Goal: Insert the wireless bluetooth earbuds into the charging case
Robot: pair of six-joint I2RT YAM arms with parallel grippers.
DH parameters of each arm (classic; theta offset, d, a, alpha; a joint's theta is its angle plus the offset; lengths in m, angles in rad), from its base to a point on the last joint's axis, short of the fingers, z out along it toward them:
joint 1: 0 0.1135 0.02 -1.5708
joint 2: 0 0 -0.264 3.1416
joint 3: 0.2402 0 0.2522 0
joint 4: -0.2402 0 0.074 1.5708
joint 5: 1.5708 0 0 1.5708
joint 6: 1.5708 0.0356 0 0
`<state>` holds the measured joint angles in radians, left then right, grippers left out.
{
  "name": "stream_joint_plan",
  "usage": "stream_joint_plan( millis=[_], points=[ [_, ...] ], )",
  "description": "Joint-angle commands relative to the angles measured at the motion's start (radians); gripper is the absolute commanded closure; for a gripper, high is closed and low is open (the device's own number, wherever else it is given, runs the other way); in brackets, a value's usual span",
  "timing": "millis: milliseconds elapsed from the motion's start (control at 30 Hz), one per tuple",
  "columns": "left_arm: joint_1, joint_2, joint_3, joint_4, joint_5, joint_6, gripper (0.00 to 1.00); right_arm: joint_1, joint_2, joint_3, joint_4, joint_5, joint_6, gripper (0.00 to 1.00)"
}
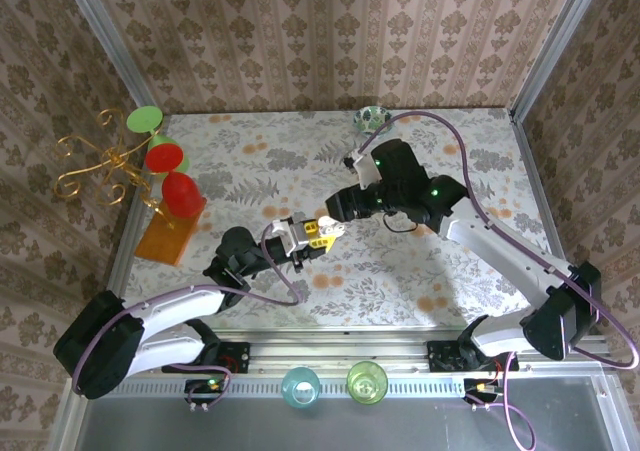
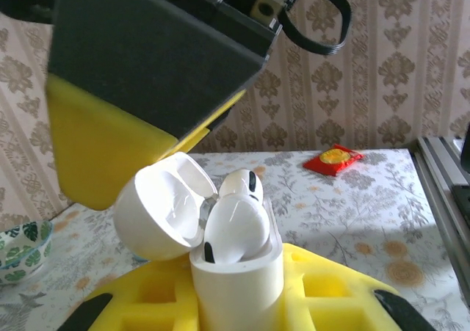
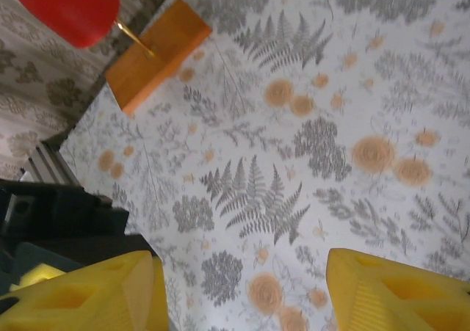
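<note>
- The left pincer [image 1: 303,237] is squeezing narrow on the white charging case [image 2: 239,291]. It is holding the case upright between its yellow fingers [image 2: 330,279].
- The lid [image 2: 161,206] of the case is standing open, tipped over to the left of the grip.
- Two white earbuds [image 2: 235,228] are sitting in the case, right above the left pincer's grip. One is lying in front and the other is poking up just behind it.
- The right pincer [image 3: 242,294] is standing wide. Its two yellow fingers [image 3: 88,294] are far apart and are holding nothing.
- One finger of the right pincer is hanging just above the open lid, up and to the left of the left pincer. I cannot tell if it is touching the lid.
- The flowery table [image 3: 294,125] is showing below and between the right pincer's fingers.
- An orange block [image 3: 154,52] with a red cup [image 3: 66,4] over it is sitting well apart from the right pincer, ahead and to its left.
- A red packet [image 2: 334,158] is lying on the table past the left pincer, off to its right.
- A leafy bowl [image 2: 18,250] is sitting off to its left.
</note>
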<state>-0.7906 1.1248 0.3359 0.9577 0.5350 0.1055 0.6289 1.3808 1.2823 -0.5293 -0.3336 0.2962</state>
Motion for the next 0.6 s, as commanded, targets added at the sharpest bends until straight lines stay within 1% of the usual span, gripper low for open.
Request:
stream_joint_plan(
  millis=[0,33,100,233,300,567],
  points=[
    [-0.003,-0.02,-0.013,0.05,0.016,0.035,1.0,-0.004,0.004,0.046,-0.115,-0.078,-0.009,0.35],
    [-0.003,-0.02,-0.012,0.049,0.016,0.036,1.0,-0.005,0.032,0.05,-0.134,-0.094,-0.024,0.36],
    [-0.004,-0.02,-0.012,0.048,0.003,0.033,1.0,-0.004,0.034,0.052,-0.161,-0.106,-0.045,0.35],
    [-0.003,-0.02,-0.001,0.031,-0.036,-0.001,1.0,-0.004,0.018,0.039,-0.182,-0.117,-0.071,0.36],
    [-0.002,-0.02,0.005,0.021,-0.042,-0.007,1.0,-0.005,-0.02,0.029,-0.188,-0.134,-0.085,0.36],
    [-0.001,-0.017,0.015,0.016,-0.053,-0.041,1.0,-0.005,-0.043,0.005,-0.23,-0.16,-0.117,0.36]
  ],
)
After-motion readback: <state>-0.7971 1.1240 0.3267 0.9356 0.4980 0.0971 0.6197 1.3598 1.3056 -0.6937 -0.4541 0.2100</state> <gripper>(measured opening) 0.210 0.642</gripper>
